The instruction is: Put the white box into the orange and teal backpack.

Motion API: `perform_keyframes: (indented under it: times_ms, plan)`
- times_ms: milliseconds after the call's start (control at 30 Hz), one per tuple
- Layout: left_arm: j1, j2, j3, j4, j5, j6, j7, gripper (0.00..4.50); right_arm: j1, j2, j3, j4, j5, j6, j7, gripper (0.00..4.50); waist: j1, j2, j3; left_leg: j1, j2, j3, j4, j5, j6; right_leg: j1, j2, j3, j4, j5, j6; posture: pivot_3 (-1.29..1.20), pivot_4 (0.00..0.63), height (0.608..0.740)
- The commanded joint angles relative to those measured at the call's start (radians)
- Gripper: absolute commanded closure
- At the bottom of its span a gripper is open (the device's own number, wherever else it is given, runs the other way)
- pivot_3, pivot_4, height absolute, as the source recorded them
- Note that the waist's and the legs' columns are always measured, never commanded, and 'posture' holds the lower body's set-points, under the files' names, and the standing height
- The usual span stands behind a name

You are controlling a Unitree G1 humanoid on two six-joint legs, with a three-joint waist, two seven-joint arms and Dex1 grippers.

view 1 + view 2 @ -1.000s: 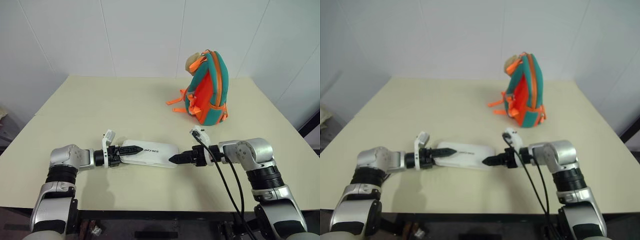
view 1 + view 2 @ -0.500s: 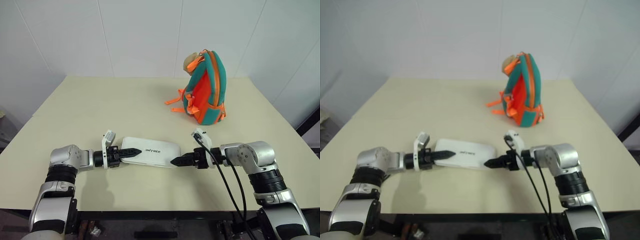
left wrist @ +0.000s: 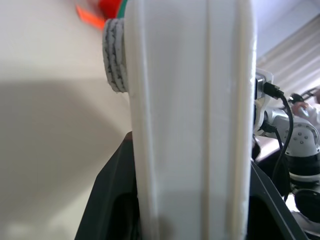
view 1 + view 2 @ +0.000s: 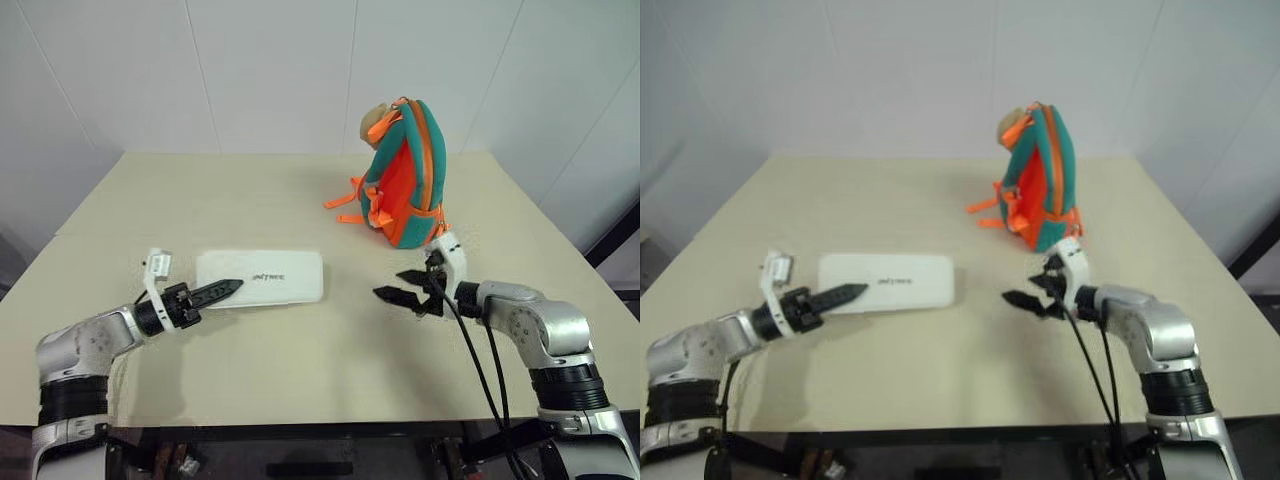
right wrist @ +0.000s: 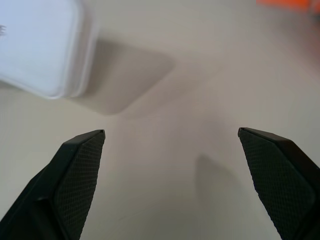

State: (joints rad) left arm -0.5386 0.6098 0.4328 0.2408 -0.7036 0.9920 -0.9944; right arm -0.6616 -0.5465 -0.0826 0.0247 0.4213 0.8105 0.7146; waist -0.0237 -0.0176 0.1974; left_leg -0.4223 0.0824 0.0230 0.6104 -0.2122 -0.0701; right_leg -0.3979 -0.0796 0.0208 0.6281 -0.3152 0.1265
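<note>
The white box [image 4: 266,276], flat and long with small dark lettering, hangs just above the table with a shadow under it. My left gripper [image 4: 228,288] is shut on the box's left end. In the left wrist view the box [image 3: 190,125] runs edge-on between the black fingers [image 3: 107,200]. My right gripper [image 4: 395,284] stands open to the right of the box, apart from it, with nothing between its fingers [image 5: 75,175]. The box's corner [image 5: 40,45] lies ahead of it. The orange and teal backpack [image 4: 405,175] stands upright at the back right, straps trailing to its left.
The cream table [image 4: 250,190] stretches wide between the box and the backpack. White walls close the scene behind the table. A black cable [image 4: 480,360] runs down from my right wrist.
My left gripper has shut on the box's left end and carried it up and left. The right gripper has drawn away from the right end, to the right and upward.
</note>
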Motion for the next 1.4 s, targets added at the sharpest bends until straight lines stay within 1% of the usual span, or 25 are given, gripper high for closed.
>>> perform_keyframes:
  times_ms: [33,133,200,233,333,567,800,933,1133,1400]
  plan:
    - [0.026,0.006,0.057,-0.079,-0.055,-0.046,0.015,3.06,-0.053,0.006,-0.065,0.054,-0.053,-0.160,-0.082,0.00,-0.002,0.000,0.000,0.000,0.000,0.000,0.000,0.000,0.000,0.000,0.000,0.000,0.000,0.000,0.000,0.00,0.150,0.740]
    - [0.056,0.000,0.061,-0.108,-0.068,-0.061,0.021,3.06,-0.102,0.028,-0.089,0.144,-0.098,-0.268,-0.164,0.00,-0.004,0.000,0.000,0.000,0.000,0.001,0.000,0.000,0.000,0.000,0.000,0.001,0.000,0.000,0.000,0.00,0.150,0.740]
    - [0.078,-0.007,0.057,-0.125,-0.073,-0.071,0.027,3.06,-0.144,0.044,-0.104,0.226,-0.138,-0.352,-0.237,0.00,-0.004,0.000,0.000,0.000,0.000,0.001,0.000,0.000,0.000,0.000,0.000,0.001,0.000,0.000,0.000,0.00,0.150,0.740]
    - [0.093,-0.012,0.052,-0.138,-0.074,-0.077,0.031,3.06,-0.176,0.060,-0.118,0.285,-0.163,-0.408,-0.302,0.00,-0.005,0.000,0.000,0.000,0.000,0.001,0.000,0.000,0.000,0.000,0.000,0.001,0.000,0.000,0.000,0.00,0.150,0.740]
    - [0.129,-0.023,0.036,-0.172,-0.079,-0.091,0.037,3.06,-0.249,0.100,-0.149,0.415,-0.180,-0.493,-0.396,0.00,-0.008,0.000,0.000,0.000,0.000,0.003,0.000,0.000,0.000,-0.001,0.000,0.004,0.000,0.000,0.000,0.00,0.150,0.740]
    - [0.163,-0.025,0.042,-0.199,-0.101,-0.098,0.050,3.06,-0.333,0.142,-0.147,0.528,-0.191,-0.574,-0.438,0.00,-0.008,0.000,0.000,0.000,0.000,0.009,-0.003,0.000,0.000,-0.007,0.000,0.011,0.001,0.000,0.001,0.00,0.150,0.740]
    - [0.182,-0.020,0.038,-0.214,-0.132,-0.100,0.053,3.06,-0.406,0.178,-0.136,0.632,-0.188,-0.616,-0.430,0.00,-0.010,0.000,0.000,0.000,0.001,0.013,-0.004,0.000,0.000,-0.010,0.000,0.015,0.002,0.001,0.001,0.00,0.150,0.740]
    - [0.188,-0.006,0.028,-0.212,-0.132,-0.107,0.038,3.06,-0.479,0.192,-0.123,0.783,-0.217,-0.684,-0.436,0.00,-0.019,0.000,0.000,0.000,0.001,0.015,-0.004,0.000,0.000,-0.011,0.000,0.017,0.003,0.001,0.002,0.00,0.150,0.740]
    - [0.192,-0.003,0.021,-0.210,-0.136,-0.108,0.033,3.06,-0.564,0.220,-0.116,0.939,-0.242,-0.750,-0.431,0.00,-0.034,0.000,0.000,0.000,0.001,0.015,-0.004,0.000,0.000,-0.012,0.000,0.017,0.003,0.001,0.002,0.00,0.150,0.740]
    - [0.202,-0.001,0.019,-0.214,-0.148,-0.114,0.036,3.06,-0.618,0.245,-0.116,1.026,-0.258,-0.807,-0.420,0.00,-0.038,0.000,0.000,0.000,0.001,0.016,-0.004,0.000,-0.001,-0.013,0.000,0.018,0.004,0.001,0.002,0.00,0.150,0.740]
